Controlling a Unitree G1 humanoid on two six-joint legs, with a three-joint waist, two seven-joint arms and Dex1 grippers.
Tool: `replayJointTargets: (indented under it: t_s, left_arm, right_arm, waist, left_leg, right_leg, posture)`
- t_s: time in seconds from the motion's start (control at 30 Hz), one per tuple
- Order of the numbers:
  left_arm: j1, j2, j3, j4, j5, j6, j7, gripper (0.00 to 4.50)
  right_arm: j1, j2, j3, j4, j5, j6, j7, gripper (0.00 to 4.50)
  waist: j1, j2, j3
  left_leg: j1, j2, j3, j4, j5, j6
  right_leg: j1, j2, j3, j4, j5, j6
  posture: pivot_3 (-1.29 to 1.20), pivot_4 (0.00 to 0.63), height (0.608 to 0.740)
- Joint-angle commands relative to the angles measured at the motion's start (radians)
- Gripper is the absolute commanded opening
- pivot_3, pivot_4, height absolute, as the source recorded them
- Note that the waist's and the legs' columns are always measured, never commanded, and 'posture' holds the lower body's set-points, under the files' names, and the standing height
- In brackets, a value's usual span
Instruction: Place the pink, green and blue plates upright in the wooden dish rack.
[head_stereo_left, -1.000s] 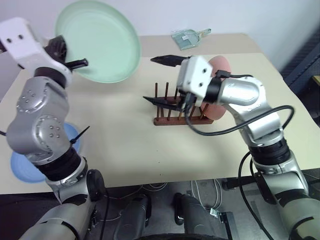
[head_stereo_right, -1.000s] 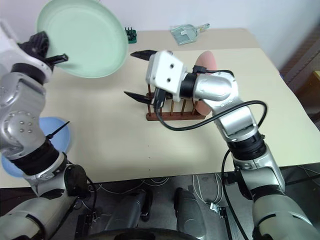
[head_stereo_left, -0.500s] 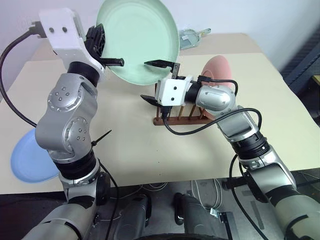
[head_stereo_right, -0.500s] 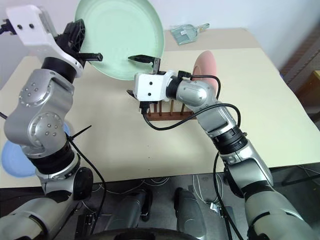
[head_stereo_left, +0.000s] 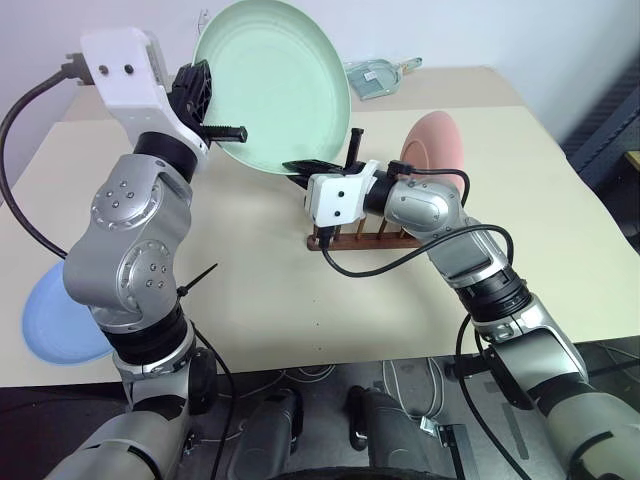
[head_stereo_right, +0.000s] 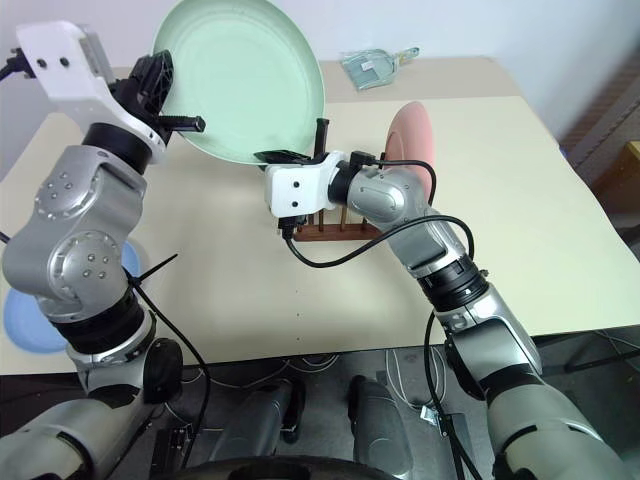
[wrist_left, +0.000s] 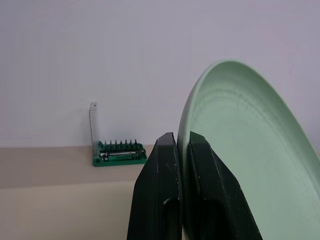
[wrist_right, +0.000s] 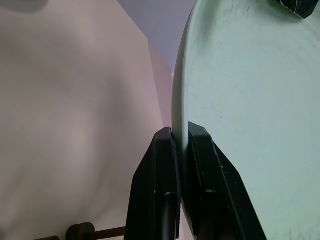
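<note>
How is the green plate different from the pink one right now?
The green plate is held in the air, both grippers, left and right, shut on its rim; the pink plate already stands upright in the wooden dish rack, untouched. Both are round and look alike in size.

No text, label, brand or number can be read anywhere. The green plate (head_stereo_left: 275, 80), the pink plate (head_stereo_left: 432, 142) and the blue plate (head_stereo_left: 55, 318) have plain faces. The green bit case (wrist_left: 119, 152) bears no legible marking.

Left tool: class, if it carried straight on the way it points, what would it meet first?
Probably nothing nearby. The left tool, shut on the green plate, points up past the table's far edge toward the wall; depth is unclear.
</note>
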Motion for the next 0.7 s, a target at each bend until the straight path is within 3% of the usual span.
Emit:
replayJointTargets:
  t_s: [0.03,0.23,0.27,0.43,0.57,0.7]
  left_arm:
    - [0.022,-0.022,0.014,-0.062,-0.041,-0.044,-0.008,1.0]
    - [-0.036,-0.086,0.185,-0.055,-0.157,-0.153,0.059,4.12]
    - [-0.049,-0.087,0.217,-0.051,-0.185,-0.168,0.07,4.45]
    - [-0.04,0.016,0.304,-0.027,-0.232,-0.217,0.06,4.45]
    - [0.05,0.187,0.334,0.025,-0.196,-0.247,-0.018,4.45]
    - [0.149,0.279,0.348,0.054,-0.216,-0.275,-0.093,4.45]
  right_arm:
    - [0.006,0.011,-0.025,-0.034,-0.003,0.002,-0.018,0.0]
    - [0.016,0.009,-0.031,-0.046,-0.002,0.003,-0.016,0.0]
    - [0.016,0.01,-0.032,-0.046,0.0,0.003,-0.015,0.0]
    - [0.017,0.031,-0.06,-0.073,0.068,0.032,0.0,0.0]
    - [0.003,0.073,-0.129,-0.157,0.238,0.153,0.048,0.0]
    - [-0.009,0.097,-0.203,-0.252,0.403,0.305,0.082,0.0]
  waist:
    - [0.0,0.0,0.0]
    - [-0.002,0.0,0.0]
    - [-0.002,0.0,0.0]
    - [-0.004,0.0,0.0]
    - [-0.009,0.0,0.0]
    - [-0.004,0.0,0.0]
  left_leg:
    - [0.0,0.0,0.0,0.0,0.0,0.0]
    - [0.001,0.0,0.0,0.001,0.0,0.0]
    - [0.002,0.0,0.0,0.001,0.0,0.0]
    - [0.005,0.0,0.0,0.0,-0.001,0.001]
    - [0.006,0.0,0.0,0.0,0.0,0.0]
    - [0.007,0.0,0.0,0.0,-0.002,0.003]
  right_leg:
    - [0.0,0.0,0.0,0.0,0.0,0.0]
    - [0.0,0.0,0.0,0.004,0.0,0.0]
    - [0.0,0.0,0.0,0.004,0.0,0.0]
    - [0.002,0.0,0.001,0.006,-0.001,-0.001]
    - [0.001,0.0,0.001,0.007,-0.001,-0.001]
    - [0.003,0.0,0.001,0.007,-0.001,-0.001]
  posture:
    - [0.0,0.15,0.74]
    - [0.0,0.15,0.74]
    - [0.0,0.15,0.74]
    - [0.0,0.15,0.74]
    - [0.0,0.15,0.74]
    - [0.0,0.15,0.74]
